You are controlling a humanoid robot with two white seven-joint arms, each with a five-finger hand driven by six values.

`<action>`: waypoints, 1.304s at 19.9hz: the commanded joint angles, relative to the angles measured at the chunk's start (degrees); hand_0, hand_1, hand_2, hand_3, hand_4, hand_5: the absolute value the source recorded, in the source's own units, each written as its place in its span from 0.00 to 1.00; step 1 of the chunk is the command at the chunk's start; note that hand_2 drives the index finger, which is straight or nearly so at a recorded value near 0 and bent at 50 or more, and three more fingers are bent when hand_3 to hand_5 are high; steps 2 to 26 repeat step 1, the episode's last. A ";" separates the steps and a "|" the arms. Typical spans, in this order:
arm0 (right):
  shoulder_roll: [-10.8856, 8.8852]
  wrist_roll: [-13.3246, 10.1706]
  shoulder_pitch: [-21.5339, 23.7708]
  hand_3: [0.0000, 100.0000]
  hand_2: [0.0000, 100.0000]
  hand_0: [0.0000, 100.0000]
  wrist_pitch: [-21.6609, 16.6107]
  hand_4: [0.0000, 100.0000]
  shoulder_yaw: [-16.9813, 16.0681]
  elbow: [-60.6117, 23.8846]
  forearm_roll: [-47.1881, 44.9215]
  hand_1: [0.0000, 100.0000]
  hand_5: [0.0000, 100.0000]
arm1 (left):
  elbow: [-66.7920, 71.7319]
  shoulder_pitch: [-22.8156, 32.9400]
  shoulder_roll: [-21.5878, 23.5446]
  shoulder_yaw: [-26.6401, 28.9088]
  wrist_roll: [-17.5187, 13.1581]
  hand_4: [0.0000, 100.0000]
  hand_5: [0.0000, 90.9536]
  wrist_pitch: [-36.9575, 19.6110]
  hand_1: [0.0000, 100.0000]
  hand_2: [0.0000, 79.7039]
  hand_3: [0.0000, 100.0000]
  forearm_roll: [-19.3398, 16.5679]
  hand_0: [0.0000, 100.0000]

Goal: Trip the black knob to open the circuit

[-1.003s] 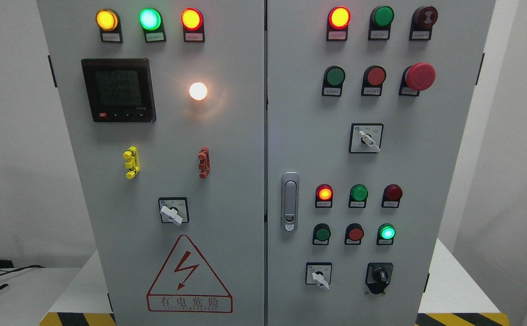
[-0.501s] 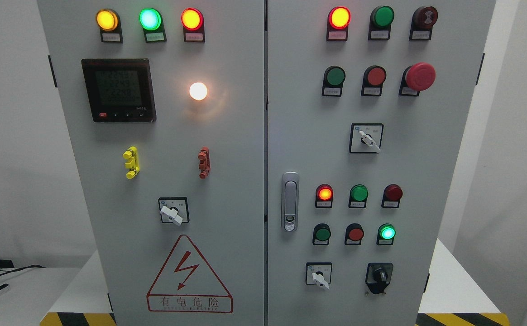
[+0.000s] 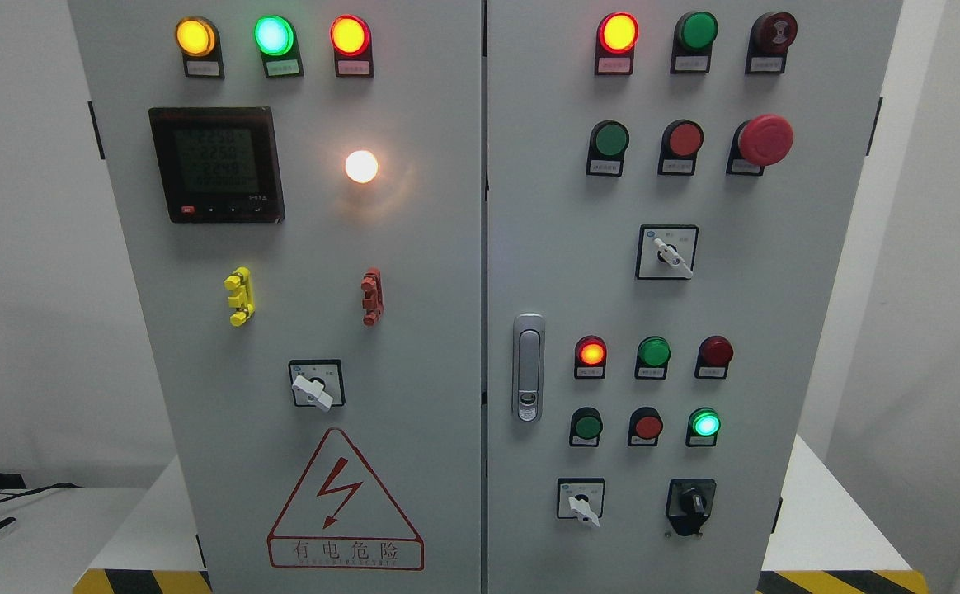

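At the lower right of the right-hand door: black knob, handle upright, on its black plate. Just left: white selector switch. Above: lit green lamp, red button, green button. Door latch near the centre seam. Grey cabinet holds all fittings on its two doors. Neither robot hand in view.

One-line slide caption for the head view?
Grey two-door control cabinet with lit indicator lamps; the black knob sits untouched at the right door's lower right, no robot hand in frame.
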 commanded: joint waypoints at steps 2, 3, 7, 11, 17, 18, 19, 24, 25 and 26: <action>0.13 -0.29 2.04 0.19 0.11 0.00 -0.48 0.22 -0.17 -4.09 -1.01 0.00 0.23 | 0.00 0.00 0.03 0.00 -0.03 0.00 0.00 -0.05 0.39 0.00 0.00 -1.76 0.12; 0.13 -0.29 2.04 0.19 0.11 0.00 -0.48 0.22 -0.17 -4.09 -1.01 0.00 0.23 | 0.00 0.00 0.03 0.00 -0.03 0.00 0.00 -0.05 0.39 0.00 0.00 -1.76 0.12; 0.13 -0.29 2.04 0.19 0.11 0.00 -0.48 0.22 -0.17 -4.09 -1.01 0.00 0.23 | 0.00 0.00 0.03 0.00 -0.03 0.00 0.00 -0.05 0.39 0.00 0.00 -1.76 0.12; 0.13 -0.29 2.04 0.19 0.11 0.00 -0.48 0.22 -0.17 -4.09 -1.01 0.00 0.23 | 0.00 0.00 0.03 0.00 -0.03 0.00 0.00 -0.05 0.39 0.00 0.00 -1.76 0.12; 0.13 -0.29 2.04 0.19 0.11 0.00 -0.48 0.22 -0.17 -4.09 -1.01 0.00 0.23 | 0.00 0.00 0.03 0.00 -0.03 0.00 0.00 -0.05 0.39 0.00 0.00 -1.76 0.12; 0.13 -0.29 2.04 0.19 0.11 0.00 -0.48 0.22 -0.17 -4.09 -1.01 0.00 0.23 | 0.00 0.00 0.03 0.00 -0.03 0.00 0.00 -0.05 0.39 0.00 0.00 -1.76 0.12; 0.13 -0.29 2.04 0.19 0.11 0.00 -0.48 0.22 -0.17 -4.09 -1.01 0.00 0.23 | 0.00 0.00 0.03 0.00 -0.03 0.00 0.00 -0.05 0.39 0.00 0.00 -1.76 0.12; 0.13 -0.29 2.04 0.19 0.11 0.00 -0.48 0.22 -0.17 -4.09 -1.01 0.00 0.23 | 0.00 0.00 0.03 0.00 -0.03 0.00 0.00 -0.05 0.39 0.00 0.00 -1.76 0.12; 0.13 -0.29 2.04 0.19 0.11 0.00 -0.48 0.22 -0.17 -4.09 -1.01 0.00 0.23 | 0.00 0.00 0.03 0.00 -0.03 0.00 0.00 -0.05 0.39 0.00 0.00 -1.76 0.12; 0.13 -0.29 2.04 0.19 0.11 0.00 -0.48 0.22 -0.17 -4.09 -1.01 0.00 0.23 | 0.00 0.00 0.03 0.00 -0.03 0.00 0.00 -0.05 0.39 0.00 0.00 -1.76 0.12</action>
